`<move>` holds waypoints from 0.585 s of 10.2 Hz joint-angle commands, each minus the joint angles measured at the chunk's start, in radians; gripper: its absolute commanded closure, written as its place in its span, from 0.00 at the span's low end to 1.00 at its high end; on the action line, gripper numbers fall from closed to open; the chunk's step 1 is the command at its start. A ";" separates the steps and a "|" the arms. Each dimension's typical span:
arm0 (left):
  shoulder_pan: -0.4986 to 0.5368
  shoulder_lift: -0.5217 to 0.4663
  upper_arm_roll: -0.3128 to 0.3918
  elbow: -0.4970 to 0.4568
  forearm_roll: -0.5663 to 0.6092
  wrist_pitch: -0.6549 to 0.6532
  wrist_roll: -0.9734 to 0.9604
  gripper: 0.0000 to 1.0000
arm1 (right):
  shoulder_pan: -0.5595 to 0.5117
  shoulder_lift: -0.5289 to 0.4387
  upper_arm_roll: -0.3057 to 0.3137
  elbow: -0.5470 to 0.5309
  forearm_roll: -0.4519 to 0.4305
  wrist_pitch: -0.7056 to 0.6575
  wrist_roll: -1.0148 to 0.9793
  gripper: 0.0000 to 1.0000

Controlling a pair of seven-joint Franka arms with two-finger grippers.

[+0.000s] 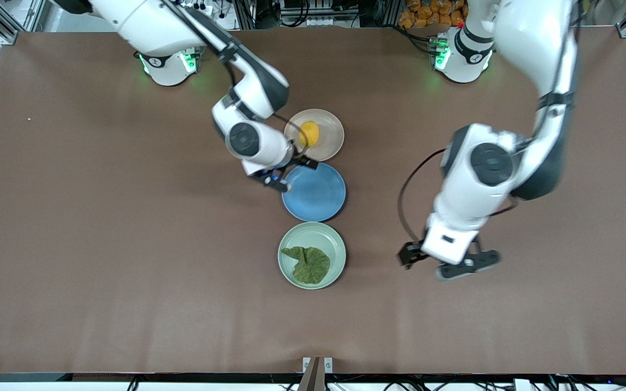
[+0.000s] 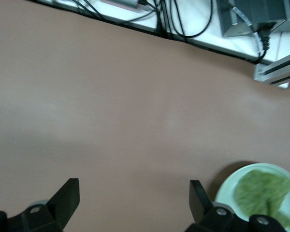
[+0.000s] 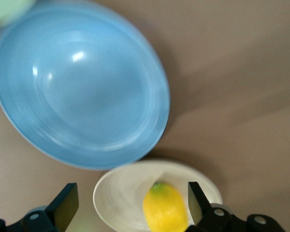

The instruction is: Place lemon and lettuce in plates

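The right gripper [image 1: 290, 174] hangs with its fingers apart and empty over the edge of the blue plate [image 1: 314, 191] where that plate meets the beige-pink plate [image 1: 314, 134]. In the right wrist view both black fingertips frame that pale plate, and the lemon [image 3: 165, 208] sits inside it, free of the fingers. From the front camera the lemon [image 1: 309, 133] lies in the beige-pink plate, the plate farthest from that camera in a row of three.

The left gripper [image 1: 446, 263] is over bare table toward the left arm's end, level with the mint-green plate [image 1: 312, 255] and well apart from it; its fingers are spread wide with nothing between them. The lettuce [image 1: 307, 264] lies flat in that green plate — the one nearest the front camera — and shows again at the corner of the left wrist view.

Judged from how things lie, both placements look done: fruit in one plate, leaf in the other, blue plate bare. What seems left is only for both arms to lift clear without brushing a rim.

Hard to make out — the right arm's wrist covers part of the beige-pink plate's rim in the front view, and the right wrist view cuts off the lemon's lower end.
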 commanded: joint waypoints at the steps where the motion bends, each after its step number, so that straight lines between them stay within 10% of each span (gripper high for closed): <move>1: 0.058 -0.119 -0.009 -0.033 0.016 -0.152 0.140 0.00 | -0.129 -0.044 0.012 0.026 -0.006 -0.101 -0.145 0.00; 6: 0.142 -0.280 -0.010 -0.032 0.004 -0.417 0.305 0.00 | -0.410 -0.094 0.013 0.214 -0.211 -0.331 -0.433 0.00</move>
